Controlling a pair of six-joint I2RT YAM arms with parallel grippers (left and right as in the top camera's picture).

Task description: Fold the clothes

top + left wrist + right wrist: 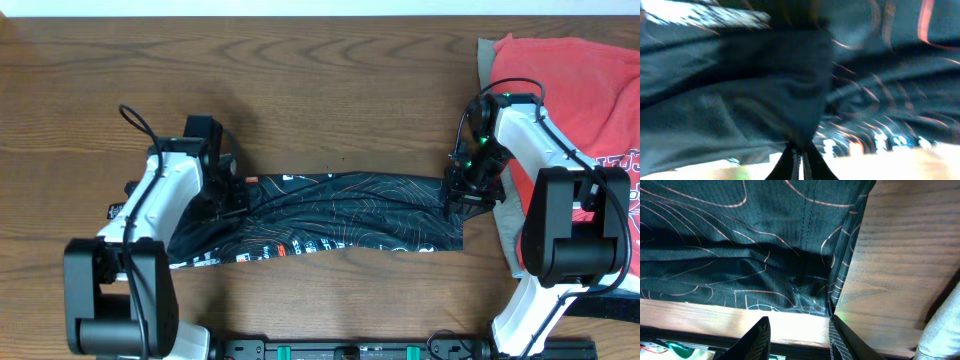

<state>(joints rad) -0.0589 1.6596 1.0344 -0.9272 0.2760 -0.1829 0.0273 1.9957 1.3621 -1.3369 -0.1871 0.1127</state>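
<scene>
The black jersey [340,215] with thin orange-and-white contour lines lies as a long folded band across the middle of the table. My left gripper [236,196] is about a third of the way in from its left end. In the blurred left wrist view its fingers [799,162] are pressed together with a bunch of the black jersey [765,90] running into their tips. My right gripper [468,198] is at the jersey's right end. In the right wrist view its fingers [800,337] are spread open and empty, just below the hem of the jersey [740,255].
A coral-red printed T-shirt [585,85] lies at the back right, partly under the right arm. A beige edge [512,225] shows beneath it, and again in the right wrist view [942,330]. Bare wooden table [330,90] lies behind the jersey. The arm bases stand at the front edge.
</scene>
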